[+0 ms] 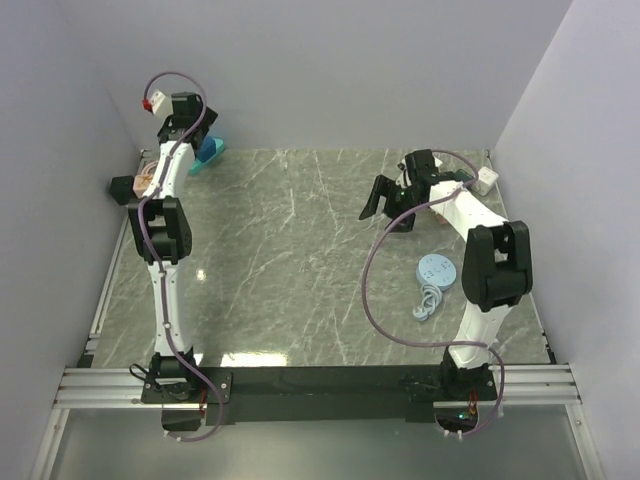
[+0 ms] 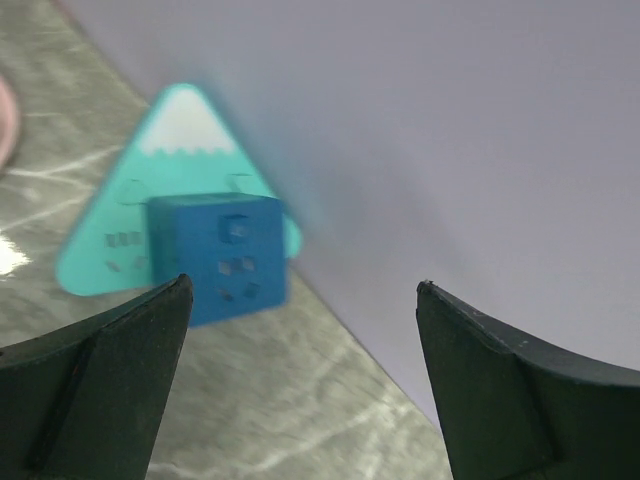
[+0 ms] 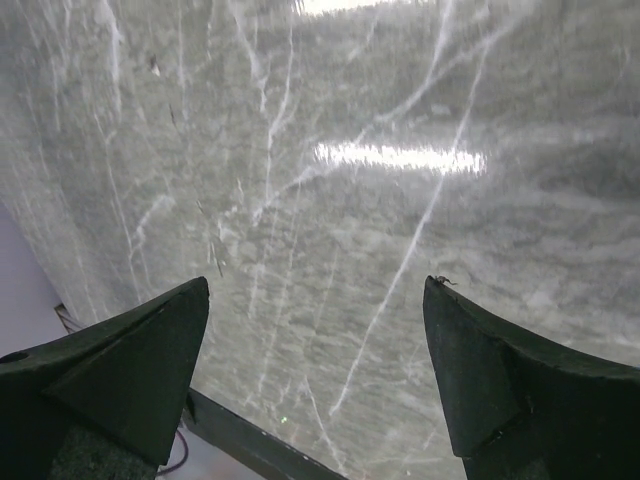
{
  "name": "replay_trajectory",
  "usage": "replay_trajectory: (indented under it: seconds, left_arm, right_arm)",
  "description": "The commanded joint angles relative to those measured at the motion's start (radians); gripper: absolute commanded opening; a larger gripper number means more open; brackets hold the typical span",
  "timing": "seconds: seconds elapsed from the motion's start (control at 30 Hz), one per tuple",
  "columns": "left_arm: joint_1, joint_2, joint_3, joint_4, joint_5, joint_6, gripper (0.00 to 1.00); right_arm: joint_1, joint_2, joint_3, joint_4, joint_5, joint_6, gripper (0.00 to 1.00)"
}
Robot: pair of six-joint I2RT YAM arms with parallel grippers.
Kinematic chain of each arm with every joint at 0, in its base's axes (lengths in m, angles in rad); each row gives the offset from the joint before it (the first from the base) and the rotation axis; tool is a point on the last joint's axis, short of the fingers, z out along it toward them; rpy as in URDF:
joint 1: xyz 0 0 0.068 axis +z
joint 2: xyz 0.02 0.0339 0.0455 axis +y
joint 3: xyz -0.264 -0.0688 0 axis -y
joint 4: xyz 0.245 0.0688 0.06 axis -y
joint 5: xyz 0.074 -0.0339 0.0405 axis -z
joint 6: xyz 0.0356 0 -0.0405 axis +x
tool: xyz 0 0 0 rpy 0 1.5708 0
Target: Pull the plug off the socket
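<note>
Our left pincer [image 2: 302,300] hangs apart facing the blue plug [image 2: 225,260] on the teal socket [image 2: 185,135]. Our right pincer [image 3: 315,290] gapes above the desk [image 3: 400,200].

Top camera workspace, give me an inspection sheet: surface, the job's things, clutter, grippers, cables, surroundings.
Surface: grey marble-look table, bare in the middle, some glare.
Job's things: teal triangular socket in the far left corner by the wall; blue plug against its face, view blurred.
Clutter: light blue disc and pale coil on the right; pink item at the left edge, too small to identify.
Grippers: left gripper open, facing the plug, not touching it; right gripper open over bare table.
Cables: purple cables run along both arms; the right one hangs in a loose loop.
Surroundings: plain walls on three sides; metal rail at the near edge.
</note>
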Motion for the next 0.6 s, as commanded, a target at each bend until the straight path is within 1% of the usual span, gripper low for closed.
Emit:
replay_trajectory:
  seconds: [0.0,0.07,0.1,0.23,0.3,0.33,0.57]
  left_arm:
    - [0.035,-0.004,-0.039,0.057,-0.086,-0.031,0.99]
    - [0.047,-0.004,-0.075,0.143,-0.075,-0.016,0.99]
    - [0.052,0.003,-0.069,0.151,-0.078,-0.016,0.99]
    - [0.065,0.077,0.053,0.166,-0.083,0.016,1.00]
    - [0.069,0.103,0.050,0.189,-0.075,0.019,0.99]
    - [0.078,0.109,0.043,0.213,-0.058,0.012,0.99]
    - [0.102,0.184,0.037,0.240,0.092,-0.064,0.99]
  right_arm:
    - [0.001,0.031,0.074,-0.008,-0.009,0.017,0.93]
    - [0.002,0.044,0.083,0.001,-0.014,0.028,0.94]
    - [0.004,0.050,0.082,0.007,-0.020,0.038,0.93]
    - [0.004,0.073,0.079,0.021,-0.032,0.060,0.93]
    - [0.004,0.085,0.080,0.026,-0.034,0.067,0.93]
    - [0.004,0.087,0.090,0.023,-0.034,0.072,0.93]
    - [0.004,0.117,0.140,0.004,-0.032,0.084,0.93]
